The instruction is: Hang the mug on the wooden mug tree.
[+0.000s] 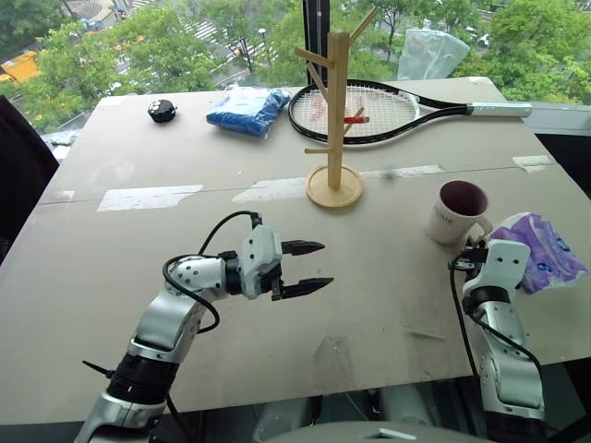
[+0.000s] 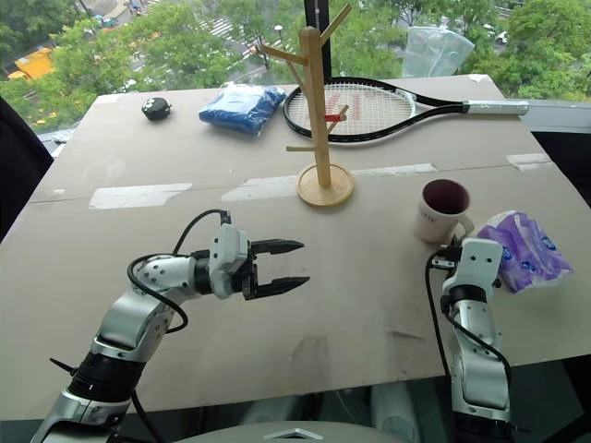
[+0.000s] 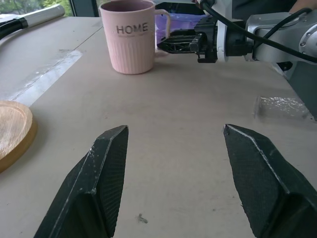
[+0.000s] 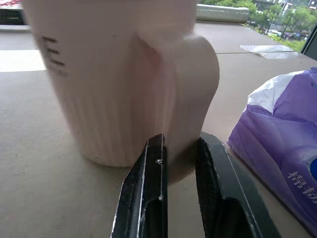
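Head views: the mug stands upright at right of centre on the table, well apart from the wooden mug tree, which stands at upper centre. The right gripper sits at the mug's handle side. The left gripper hovers at lower centre, fingers apart, holding nothing.

Left wrist view: the mug, lettered HOME, is at upper centre; the right gripper's black fingers reach in to its handle from the right. The tree's round base shows at the left edge.

Right wrist view: the two fingers are clamped on the mug's loop handle, low on the loop; mug base on the table.

Judgement: grasp step, apparently just made. The next move calls for a lift without tipping, a carry across to the tree, and turning the handle loop onto a free peg.

Surroundings: matt grey-beige tabletop with strips of tape; tennis racket, blue cloth and a small dark object at the far side; purple packet just beside the mug; window with treetops beyond.
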You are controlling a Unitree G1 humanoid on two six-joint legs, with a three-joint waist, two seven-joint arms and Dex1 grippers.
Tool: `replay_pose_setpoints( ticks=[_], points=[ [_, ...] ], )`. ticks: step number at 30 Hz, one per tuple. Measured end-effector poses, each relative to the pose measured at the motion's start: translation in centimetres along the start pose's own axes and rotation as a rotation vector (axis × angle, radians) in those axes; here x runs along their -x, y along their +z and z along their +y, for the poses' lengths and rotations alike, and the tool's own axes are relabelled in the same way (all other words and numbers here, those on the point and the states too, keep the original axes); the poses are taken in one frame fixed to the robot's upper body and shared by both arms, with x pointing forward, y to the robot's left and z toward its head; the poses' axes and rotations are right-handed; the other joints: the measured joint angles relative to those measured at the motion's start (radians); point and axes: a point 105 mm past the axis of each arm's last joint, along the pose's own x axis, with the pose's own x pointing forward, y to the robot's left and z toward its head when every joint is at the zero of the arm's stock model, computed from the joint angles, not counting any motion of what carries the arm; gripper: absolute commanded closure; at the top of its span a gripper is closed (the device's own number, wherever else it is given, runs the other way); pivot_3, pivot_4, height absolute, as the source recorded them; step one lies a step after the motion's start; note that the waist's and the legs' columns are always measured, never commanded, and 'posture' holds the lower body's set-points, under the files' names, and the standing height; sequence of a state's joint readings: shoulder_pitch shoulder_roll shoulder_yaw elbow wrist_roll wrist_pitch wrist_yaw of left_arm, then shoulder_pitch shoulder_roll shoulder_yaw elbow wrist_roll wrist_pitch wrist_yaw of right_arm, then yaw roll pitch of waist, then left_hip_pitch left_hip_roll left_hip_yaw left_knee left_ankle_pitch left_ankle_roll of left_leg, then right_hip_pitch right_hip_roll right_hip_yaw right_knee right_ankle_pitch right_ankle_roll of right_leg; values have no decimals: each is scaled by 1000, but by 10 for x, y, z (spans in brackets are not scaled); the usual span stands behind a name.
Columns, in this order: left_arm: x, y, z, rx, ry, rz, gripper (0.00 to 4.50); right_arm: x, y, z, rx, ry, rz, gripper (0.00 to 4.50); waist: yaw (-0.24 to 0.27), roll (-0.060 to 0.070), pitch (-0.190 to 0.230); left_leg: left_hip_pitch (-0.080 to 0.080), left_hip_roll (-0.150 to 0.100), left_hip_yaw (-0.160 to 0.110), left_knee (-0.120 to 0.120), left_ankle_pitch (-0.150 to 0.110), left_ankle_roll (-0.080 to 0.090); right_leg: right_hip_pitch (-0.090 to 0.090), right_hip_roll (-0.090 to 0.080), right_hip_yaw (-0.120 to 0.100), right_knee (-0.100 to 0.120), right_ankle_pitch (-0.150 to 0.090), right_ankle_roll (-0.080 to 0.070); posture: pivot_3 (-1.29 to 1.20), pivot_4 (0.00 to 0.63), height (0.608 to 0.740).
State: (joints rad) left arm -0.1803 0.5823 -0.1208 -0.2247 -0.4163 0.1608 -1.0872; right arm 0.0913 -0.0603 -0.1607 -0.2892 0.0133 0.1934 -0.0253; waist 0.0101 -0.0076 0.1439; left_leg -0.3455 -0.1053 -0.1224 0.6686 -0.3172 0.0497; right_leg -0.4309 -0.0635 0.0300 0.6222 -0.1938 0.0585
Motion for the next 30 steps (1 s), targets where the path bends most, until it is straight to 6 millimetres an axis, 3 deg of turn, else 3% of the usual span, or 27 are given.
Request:
replay_pose_setpoints(
  ticks=[10, 14, 22, 27, 30],
  points=[
    [2, -3, 0, 20, 24, 1, 1360, -5, -2, 4, -4, 39, 5, 4476, -2, 0, 0, 0, 0, 0, 0, 0, 0, 0, 0, 0, 0, 0, 0, 0, 150, 740],
    [4, 1, 2, 50, 74, -43, 1360, -12, 10, 18, 36, 195, -21, 4476, -12, 0, 0, 0, 0, 1, 0, 0, 0, 0, 0, 0, 0, 0, 0, 0, 150, 740],
    [4, 17, 14, 140, 275, -263, 1360, -30, 77, 56, 216, 713, -102, 4476, -21, 0, 1, -1, 1, 1, 1, 0, 0, 0, -3, 0, -1, 0, 0, 0, 150, 740],
    [-4, 39, 15, 161, 398, -439, 1360, -49, 153, 71, 468, 978, -168, 4476, -21, -2, 2, -1, 2, 0, 0, 0, 0, 1, -4, -2, -3, 0, 0, 0, 150, 740],
    [0, 45, 21, 142, 494, -488, 1360, -52, 166, 81, 544, 1082, -149, 4476, -12, -4, 1, -3, 3, -2, -1, 0, 0, 0, -4, -4, -5, 0, -1, 0, 150, 740]
  ],
)
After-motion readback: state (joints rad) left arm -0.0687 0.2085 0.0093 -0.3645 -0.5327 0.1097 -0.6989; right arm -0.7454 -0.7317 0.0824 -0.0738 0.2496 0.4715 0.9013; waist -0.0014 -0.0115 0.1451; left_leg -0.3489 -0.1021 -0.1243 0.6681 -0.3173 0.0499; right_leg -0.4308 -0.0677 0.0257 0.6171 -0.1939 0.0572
